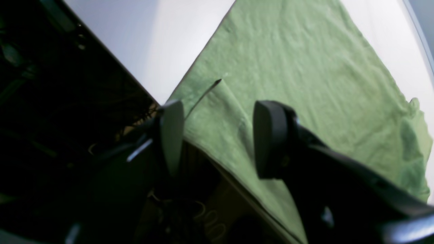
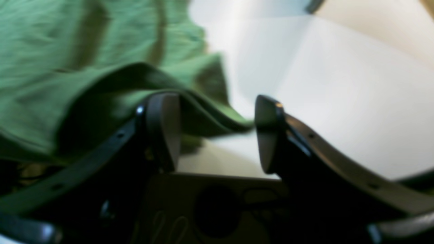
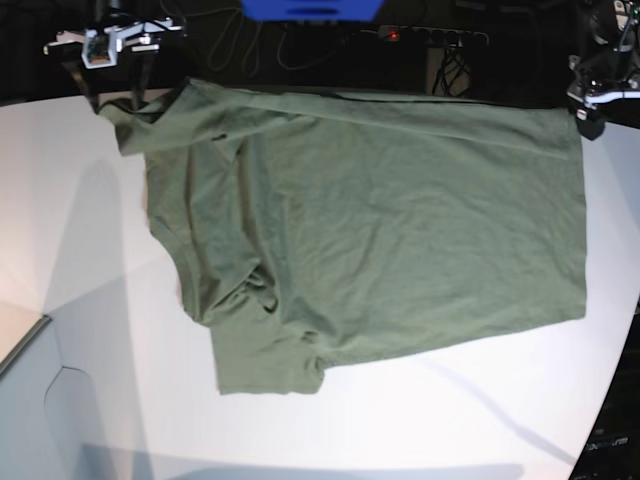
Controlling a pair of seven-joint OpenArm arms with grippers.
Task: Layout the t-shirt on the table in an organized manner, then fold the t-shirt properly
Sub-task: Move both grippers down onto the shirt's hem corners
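- though spread mostly flat, one t-shirt (image 3: 380,230) only, olive green, lying across the far half of one white table (image 3: 420,430), far edge along the table's far rim.
- two sleeves counted: one bunched at the far corner on the base view's left, one folded and rumpled nearer the front on that same side.
- two grippers counted, one at each far corner of the shirt.
- left gripper (image 1: 217,135): jaws parted, nothing between them, hovering over the shirt's corner at the table rim; two dark fingers (image 1: 268,135) visible.
- right gripper (image 2: 217,132): jaws parted too, one finger (image 2: 162,128) just against a raised fold of the sleeve, nothing pinched; blurred view.
- one blue object (image 3: 310,8) beyond the table's far edge.
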